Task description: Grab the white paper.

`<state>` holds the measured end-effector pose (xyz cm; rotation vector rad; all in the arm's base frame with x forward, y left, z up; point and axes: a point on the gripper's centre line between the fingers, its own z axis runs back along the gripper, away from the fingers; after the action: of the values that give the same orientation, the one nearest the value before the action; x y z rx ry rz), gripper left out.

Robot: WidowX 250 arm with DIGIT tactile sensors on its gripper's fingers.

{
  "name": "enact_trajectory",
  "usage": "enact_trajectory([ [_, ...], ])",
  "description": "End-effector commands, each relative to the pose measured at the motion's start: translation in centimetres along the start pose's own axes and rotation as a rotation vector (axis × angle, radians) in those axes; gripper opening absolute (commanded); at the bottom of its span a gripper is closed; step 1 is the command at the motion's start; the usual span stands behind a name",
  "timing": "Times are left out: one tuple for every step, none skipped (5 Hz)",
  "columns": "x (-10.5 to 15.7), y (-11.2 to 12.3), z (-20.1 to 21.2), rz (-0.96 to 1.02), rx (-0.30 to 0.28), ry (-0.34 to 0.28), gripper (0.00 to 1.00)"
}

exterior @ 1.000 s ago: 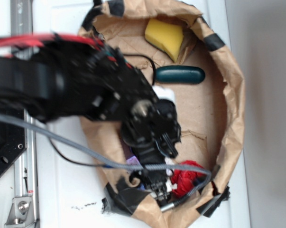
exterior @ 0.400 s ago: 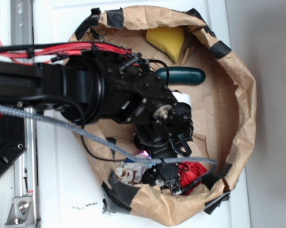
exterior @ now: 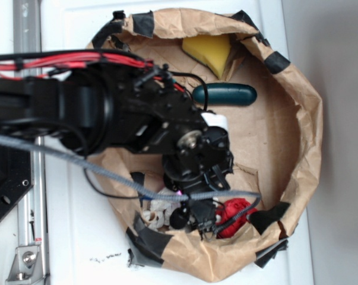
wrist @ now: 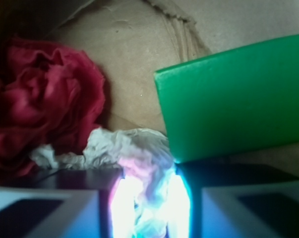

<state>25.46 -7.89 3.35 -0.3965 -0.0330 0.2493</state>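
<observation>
The white paper [wrist: 134,148] is a crumpled off-white wad lying between my gripper's [wrist: 149,178] two fingers, with its near part brightly lit in the narrow gap. The jaws press on it from both sides. In the exterior view the white paper [exterior: 155,214] pokes out to the left of the gripper [exterior: 193,218], near the bowl's lower rim. A red wrinkly wad [wrist: 40,99] lies just left of the paper, and that same red wad [exterior: 233,212] shows to the right of the fingers from outside. A green block [wrist: 233,99] stands right behind the right finger.
Brown paper lining [exterior: 297,136] with black tape forms the bowl's wall all round. A yellow sponge [exterior: 209,52] and a dark teal oblong object [exterior: 224,94] lie at the far side. My arm and its grey cable [exterior: 107,172] cover the bowl's left half.
The arm came in over the bowl's lower part, then drifted slightly left. The white wad still shows beside the fingers.
</observation>
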Motion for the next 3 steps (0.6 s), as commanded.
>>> enact_trajectory([
  [1.1, 3.4, 10.9, -0.120, 0.117, -0.267, 0.00],
  [1.0, 4.0, 13.7, -0.164, 0.215, -0.284, 0.00],
  [1.0, 3.9, 15.6, -0.214, 0.350, -0.282, 0.00],
])
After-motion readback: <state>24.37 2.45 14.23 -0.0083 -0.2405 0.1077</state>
